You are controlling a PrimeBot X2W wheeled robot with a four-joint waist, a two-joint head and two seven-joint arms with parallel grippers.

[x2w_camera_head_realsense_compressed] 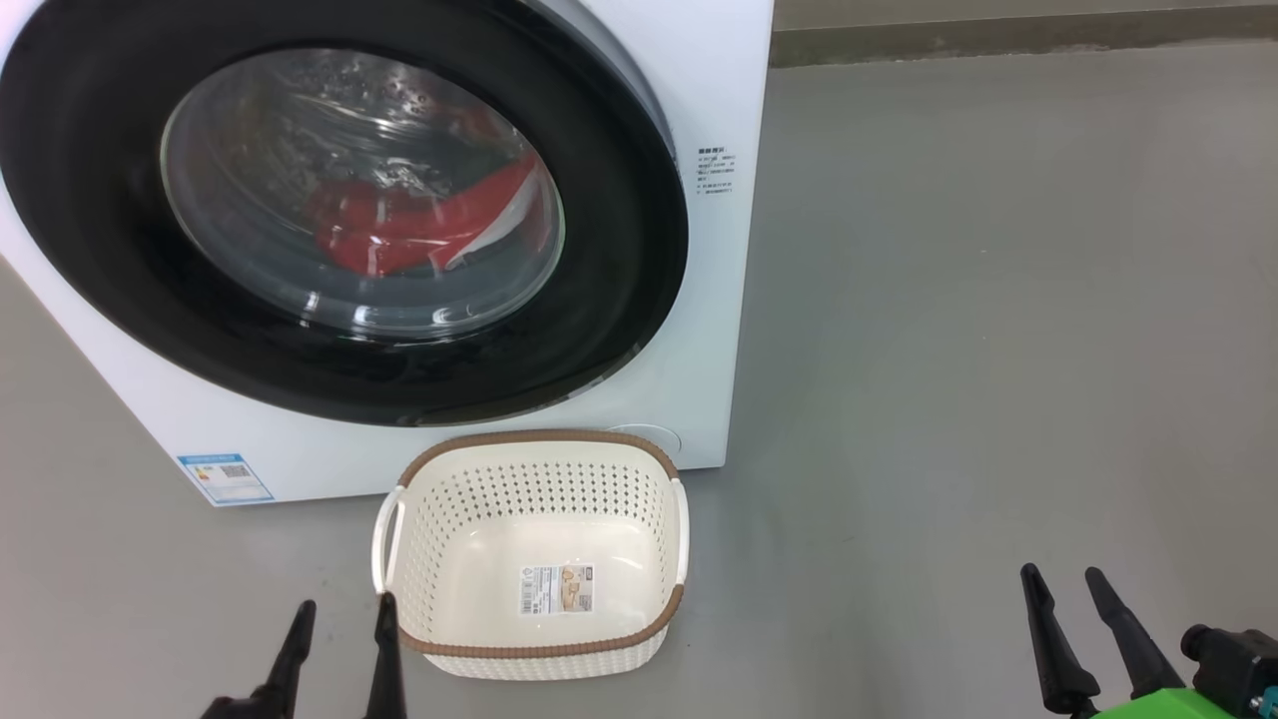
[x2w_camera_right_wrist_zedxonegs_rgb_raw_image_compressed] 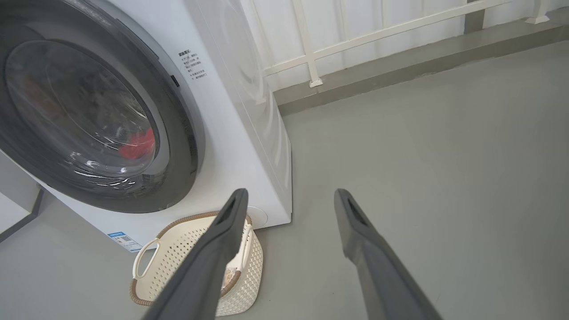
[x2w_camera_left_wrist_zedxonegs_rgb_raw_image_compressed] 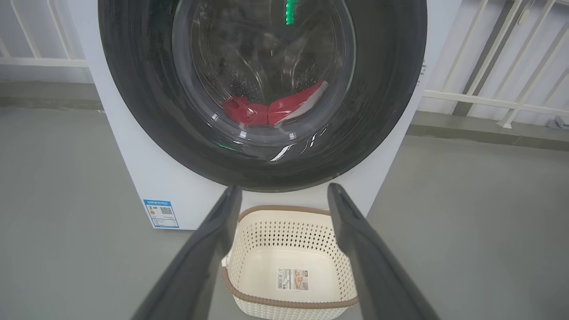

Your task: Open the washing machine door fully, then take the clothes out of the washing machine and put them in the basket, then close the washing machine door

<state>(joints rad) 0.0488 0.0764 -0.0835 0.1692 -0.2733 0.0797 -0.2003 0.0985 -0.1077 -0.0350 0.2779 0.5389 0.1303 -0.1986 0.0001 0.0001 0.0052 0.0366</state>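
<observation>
The white washing machine stands with its round black-rimmed door shut against its front. Through the glass I see the red and white clothes lying in the drum. The cream basket sits on the floor just before the machine, with nothing in it but a paper label. My left gripper is open beside the basket's left handle. My right gripper is open over bare floor, well right of the basket.
Grey floor stretches to the right of the machine. A white railing and a low grey kerb run along the back. A blue label marks the machine's lower left corner.
</observation>
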